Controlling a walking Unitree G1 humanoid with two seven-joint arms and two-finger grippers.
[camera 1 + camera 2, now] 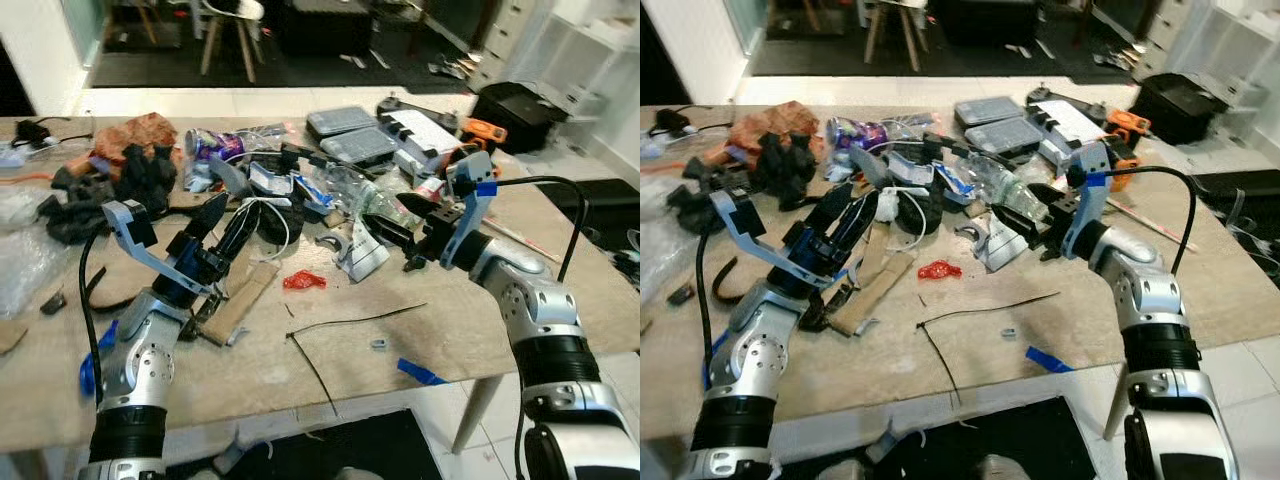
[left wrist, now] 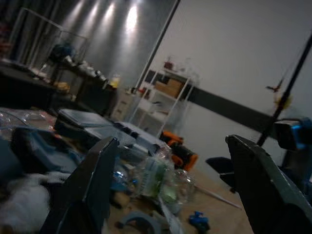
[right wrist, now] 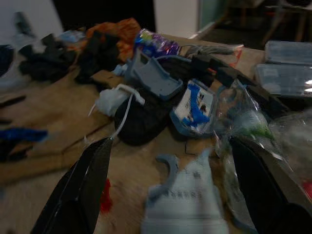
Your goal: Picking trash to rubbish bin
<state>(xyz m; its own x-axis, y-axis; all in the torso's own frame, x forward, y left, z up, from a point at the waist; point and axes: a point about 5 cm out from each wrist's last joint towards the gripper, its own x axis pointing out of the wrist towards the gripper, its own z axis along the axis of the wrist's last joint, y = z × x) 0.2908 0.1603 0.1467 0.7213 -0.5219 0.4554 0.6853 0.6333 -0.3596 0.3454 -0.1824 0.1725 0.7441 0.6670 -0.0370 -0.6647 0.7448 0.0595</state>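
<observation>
A cluttered table [image 1: 60,385] is stretching across the head views, with trash lying mostly in the upper half of the frame. No rubbish bin can be made out.

At the far left, crumpled clear plastic [image 1: 25,260] is lying at the table's edge, with a heap of black scraps [image 1: 95,190] and an orange-brown crumpled piece [image 1: 140,132] above it. Left of centre, the left gripper [image 1: 222,228] is hovering just above the table with its two black fingers spread and nothing between them. It is pointing toward a white cord [image 1: 268,215] draped over a dark pouch [image 1: 275,222]. A strip of cardboard [image 1: 240,300] is lying just below it. A purple wrapper [image 1: 212,143] is sitting toward the upper left of the pile.

At centre, a small red scrap [image 1: 303,281] is lying alone on bare table, and below it a long black cable tie [image 1: 345,325] is running across the surface. A blue tape piece [image 1: 420,373] is resting near the front edge.

Two clear lidded boxes [image 1: 350,135] are sitting at upper centre; their contents cannot be made out. Crumpled clear bags [image 1: 360,190] are lying in front of them.

Right of centre, the right gripper [image 1: 395,232] is hanging with its fingers apart and empty, just above a grey plastic piece [image 1: 358,252]. In the right wrist view that piece [image 3: 185,200] is lying between the spread fingers. An orange tool [image 1: 482,132] is sitting at upper right.
</observation>
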